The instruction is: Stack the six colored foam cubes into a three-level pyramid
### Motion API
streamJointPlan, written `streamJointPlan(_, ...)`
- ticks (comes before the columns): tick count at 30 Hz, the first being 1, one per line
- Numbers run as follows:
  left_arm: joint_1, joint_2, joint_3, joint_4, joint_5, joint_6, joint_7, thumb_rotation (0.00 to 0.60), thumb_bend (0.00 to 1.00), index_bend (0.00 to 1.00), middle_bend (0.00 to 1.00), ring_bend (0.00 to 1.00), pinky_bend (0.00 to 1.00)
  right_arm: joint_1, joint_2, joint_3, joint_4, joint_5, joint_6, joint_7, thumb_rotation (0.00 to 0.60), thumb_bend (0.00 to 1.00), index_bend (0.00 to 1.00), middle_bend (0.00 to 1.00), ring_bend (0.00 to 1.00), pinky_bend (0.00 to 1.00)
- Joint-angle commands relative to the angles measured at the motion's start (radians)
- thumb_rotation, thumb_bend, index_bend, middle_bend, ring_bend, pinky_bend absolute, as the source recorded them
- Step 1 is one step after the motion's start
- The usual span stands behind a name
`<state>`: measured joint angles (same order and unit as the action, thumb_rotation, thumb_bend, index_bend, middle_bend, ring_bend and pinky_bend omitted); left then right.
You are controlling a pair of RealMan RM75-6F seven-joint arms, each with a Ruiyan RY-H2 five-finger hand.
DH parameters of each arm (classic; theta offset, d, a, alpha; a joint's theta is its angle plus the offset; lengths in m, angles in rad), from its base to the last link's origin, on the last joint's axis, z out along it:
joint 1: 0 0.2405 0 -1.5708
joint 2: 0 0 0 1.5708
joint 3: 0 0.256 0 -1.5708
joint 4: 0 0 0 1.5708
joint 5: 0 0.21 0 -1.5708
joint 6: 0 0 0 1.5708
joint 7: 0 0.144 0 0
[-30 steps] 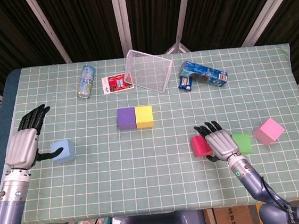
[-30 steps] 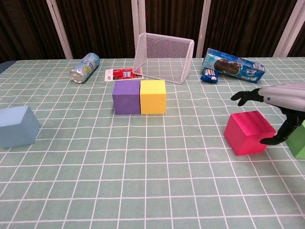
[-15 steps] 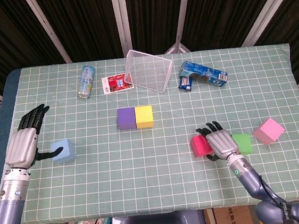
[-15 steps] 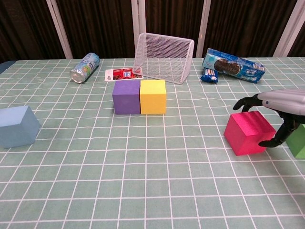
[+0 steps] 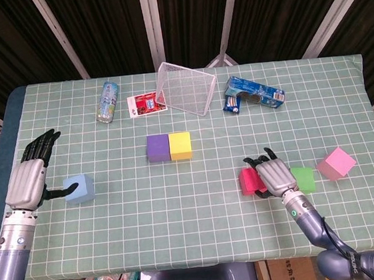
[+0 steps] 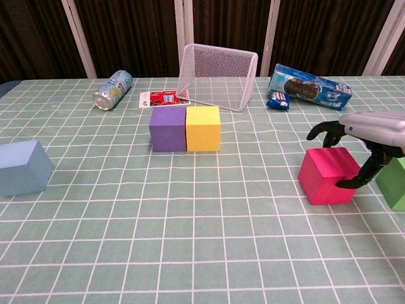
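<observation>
A white wire-mesh basket lies tipped on its side at the 12 o'clock edge of the green checked tablecloth, its mouth facing the 6 o'clock side; nothing shows inside it. At its 9 o'clock lie a small red printed card and, further out, a pale blue drink can on its side. At its 3 o'clock lies a blue packet of sandwich biscuits.

The right hand reaches in from 5 o'clock, back uppermost, and sits over the magenta foam cube. In the chest view its dark fingers arch over the cube's far top edge while the thumb presses the cube's near face, so it grips the cube, which rests on the cloth. Just at the hand's 3 o'clock is the green foam cube, and beyond that the pink foam cube, apart from it.

The left hand is at 9 o'clock, fingers apart and stretched toward 12 o'clock, holding nothing; its thumb points at the light blue foam cube but is high above it.

The purple foam cube and yellow foam cube stand touching side by side near the centre, purple at the yellow's 9 o'clock.
</observation>
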<state>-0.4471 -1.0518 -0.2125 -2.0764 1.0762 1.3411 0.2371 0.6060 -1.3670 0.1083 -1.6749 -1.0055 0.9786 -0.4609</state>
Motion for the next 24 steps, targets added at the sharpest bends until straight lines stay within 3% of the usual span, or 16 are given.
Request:
streamJointPlan(1,0.001,0.001,-0.001,-0.001,0.001,-0.001,-0.001,0.600,0.04,0.00,0.00,0.00,0.03,0.002,-0.001,0.000,0.000,0.002,0.001,0.000,0.600,0.26,0.18,0.41,0.24,0.00)
streamJointPlan(6,0.004,0.004,-0.006,-0.001,0.002,0.000,-0.004,0.600,0.04,0.00,0.00,0.00,0.03,0.019,0.002,0.023,-0.004,0.021,0.006,-0.004,0.600,0.26,0.18,0.41,0.24,0.00)
streamJointPlan(15,0.005,0.003,-0.012,0.004,-0.004,-0.004,0.000,0.600,0.04,0.00,0.00,0.00,0.03,0.108,0.014,0.125,0.004,0.142,-0.025,-0.029,0.600,0.26,0.18,0.41,0.24,0.00)
streamJointPlan(24,0.000,-0.004,-0.020,0.022,-0.030,-0.011,0.012,0.600,0.04,0.00,0.00,0.00,0.03,0.226,-0.044,0.167,0.125,0.279,-0.098,-0.070,0.600,0.26,0.18,0.41,0.24,0.00)
